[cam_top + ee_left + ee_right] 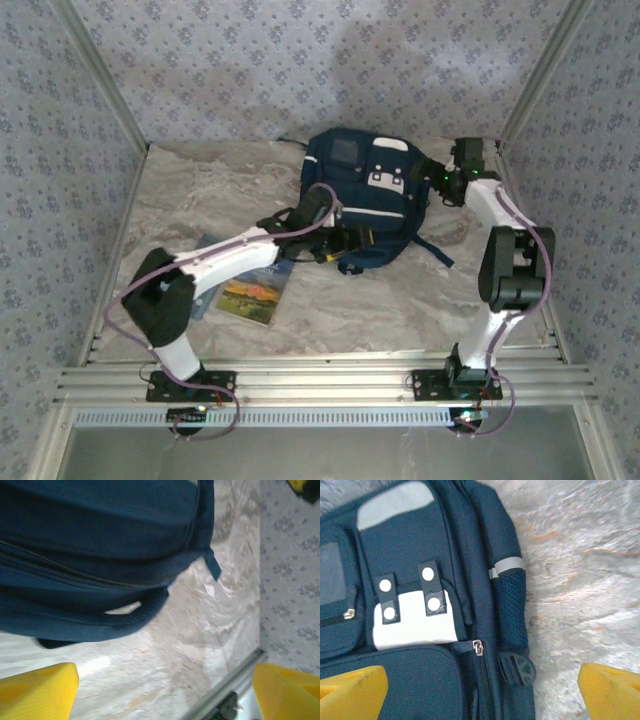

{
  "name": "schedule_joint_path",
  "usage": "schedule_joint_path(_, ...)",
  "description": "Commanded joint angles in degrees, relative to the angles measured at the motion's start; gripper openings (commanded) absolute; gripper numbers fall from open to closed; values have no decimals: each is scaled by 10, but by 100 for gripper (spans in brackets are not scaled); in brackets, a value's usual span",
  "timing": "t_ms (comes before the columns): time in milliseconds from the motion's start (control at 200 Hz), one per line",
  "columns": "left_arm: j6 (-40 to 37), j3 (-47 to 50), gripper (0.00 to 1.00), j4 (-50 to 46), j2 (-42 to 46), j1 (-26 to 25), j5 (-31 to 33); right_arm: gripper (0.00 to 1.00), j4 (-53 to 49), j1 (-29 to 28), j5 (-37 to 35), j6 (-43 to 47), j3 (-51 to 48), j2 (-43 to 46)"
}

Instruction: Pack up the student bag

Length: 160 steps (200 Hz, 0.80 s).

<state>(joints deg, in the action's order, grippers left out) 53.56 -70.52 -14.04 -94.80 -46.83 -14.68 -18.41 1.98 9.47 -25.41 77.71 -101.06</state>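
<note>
The student bag (pixel 365 190) lies flat at the back middle of the table, navy with a grey patch and a white-tabbed front pocket (pixel 412 622). My left gripper (pixel 340 243) hovers at the bag's near edge. Its yellow fingertips (pixel 35 690) stand wide apart over bare table, with the bag's dark fabric (pixel 95 545) just beyond them. My right gripper (pixel 437 178) is at the bag's right side, open, with nothing between its fingers (pixel 612 690). Below it I see the zipper pull (pixel 478 647), the mesh side pocket (pixel 512 605) and a strap buckle (pixel 517 669).
A book with a landscape cover (pixel 255 295) lies on the marble table (pixel 400 300) at the near left, partly under my left arm. A dark strap (pixel 435 250) trails off the bag's right side. Patterned walls and metal rails (pixel 330 380) close the table in.
</note>
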Motion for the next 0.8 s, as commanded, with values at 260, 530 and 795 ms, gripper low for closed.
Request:
schedule_joint_path(260,-149,134,90,-184,148,174,119,84,8,-219,-57,-62,-215,219)
schedule_joint_path(530,-184,210,90,-182,170,278,145,44,81,-436,-99,-159,-225,148)
schedule_joint_path(795,-205,269,89,-133,168,333,121,41,130,-520,-77,-181,-143,-8)
